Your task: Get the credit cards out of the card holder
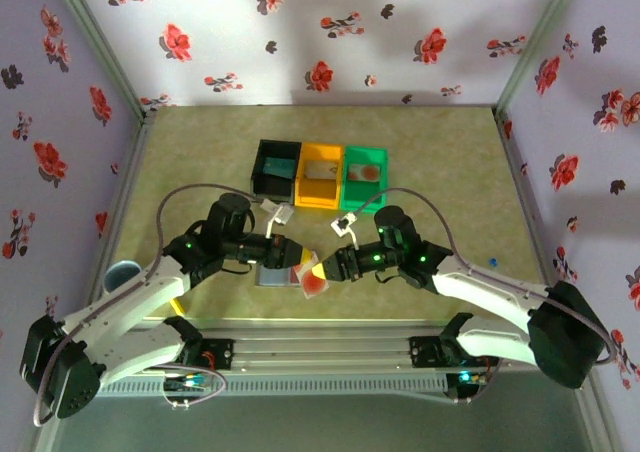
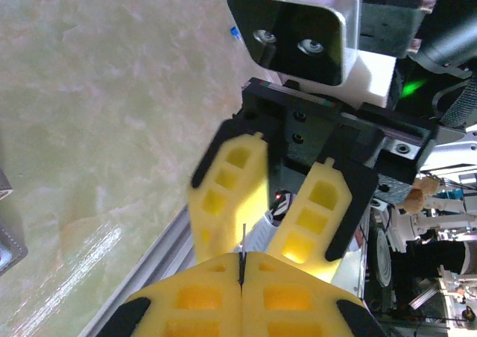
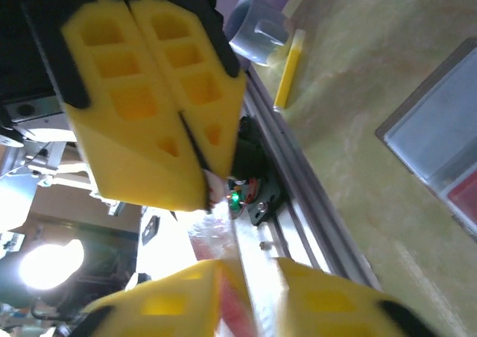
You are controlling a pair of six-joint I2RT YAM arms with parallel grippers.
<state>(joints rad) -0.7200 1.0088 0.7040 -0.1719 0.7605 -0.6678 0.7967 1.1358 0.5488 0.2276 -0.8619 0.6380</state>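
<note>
Top view: left gripper (image 1: 297,257) and right gripper (image 1: 326,268) meet tip to tip above table. Red card (image 1: 313,280) sits between them. Grey card holder (image 1: 270,274) lies flat on table, under left gripper.
Left wrist: left gripper squeezed tight on thin card edge. Right gripper fingers spread apart.
Right wrist: right gripper jaws wide, red card in gap. Card holder on table, off to side.

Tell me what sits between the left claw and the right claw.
A red card spans the gap in the top view; the left wrist view shows its thin edge pinched in the shut left claw, the right claw standing open.
</note>
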